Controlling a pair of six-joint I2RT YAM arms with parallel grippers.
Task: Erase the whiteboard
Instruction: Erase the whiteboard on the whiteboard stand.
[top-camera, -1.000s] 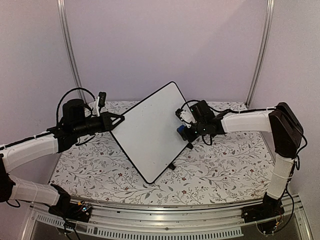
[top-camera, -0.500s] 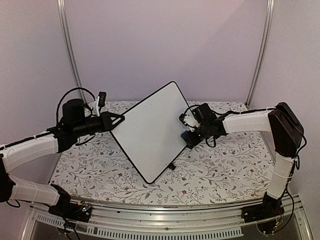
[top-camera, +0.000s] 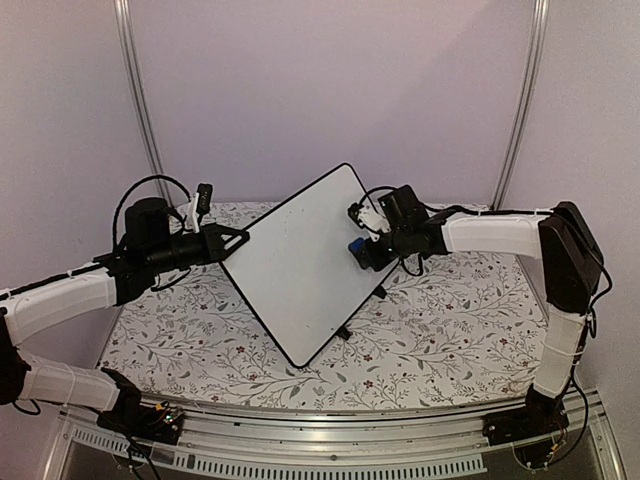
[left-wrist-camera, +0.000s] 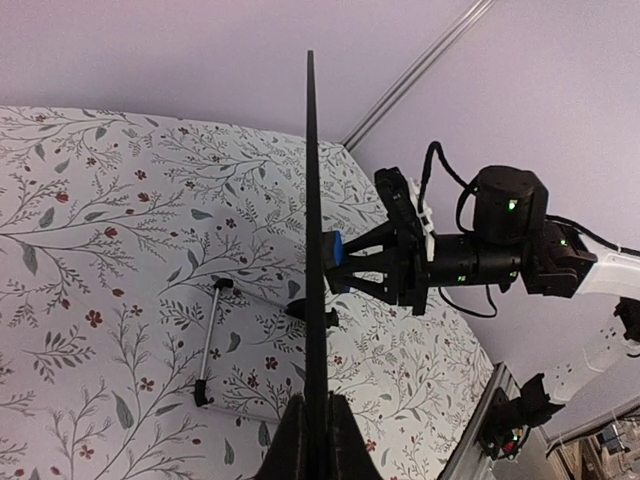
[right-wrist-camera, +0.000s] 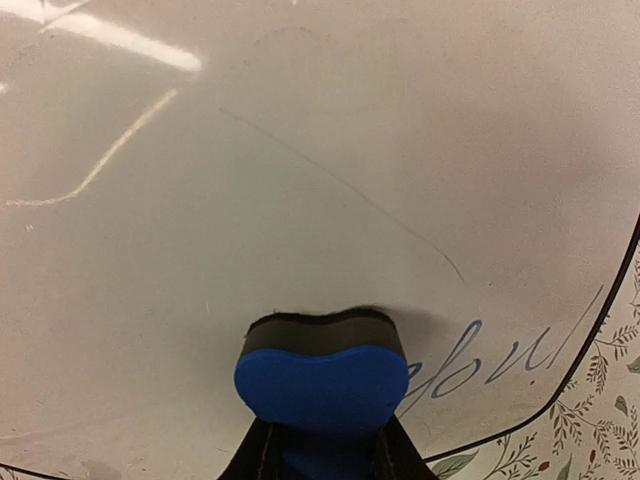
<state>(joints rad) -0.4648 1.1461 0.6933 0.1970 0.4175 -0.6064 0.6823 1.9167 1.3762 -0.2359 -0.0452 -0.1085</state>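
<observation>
The whiteboard (top-camera: 300, 255) stands tilted on one corner above the table, white with a thin black frame. My left gripper (top-camera: 232, 241) is shut on its left edge; in the left wrist view the board (left-wrist-camera: 313, 200) shows edge-on between the fingers (left-wrist-camera: 292, 440). My right gripper (top-camera: 362, 252) is shut on a blue eraser (right-wrist-camera: 322, 378) whose black felt presses flat on the board's face (right-wrist-camera: 300, 150) near its right edge. Blue handwriting (right-wrist-camera: 520, 355) and a thin pen line (right-wrist-camera: 340, 185) remain on the board beside the eraser.
The table (top-camera: 450, 330) has a floral cloth. A small metal stand rod with black feet (left-wrist-camera: 207, 345) lies on the cloth under the board. Metal uprights (top-camera: 140, 100) stand at the back corners, and a rail (top-camera: 330, 455) runs along the near edge.
The right gripper with the eraser slid down the board's right side and then back up and left, higher on the board. The left arm and board stayed still.
</observation>
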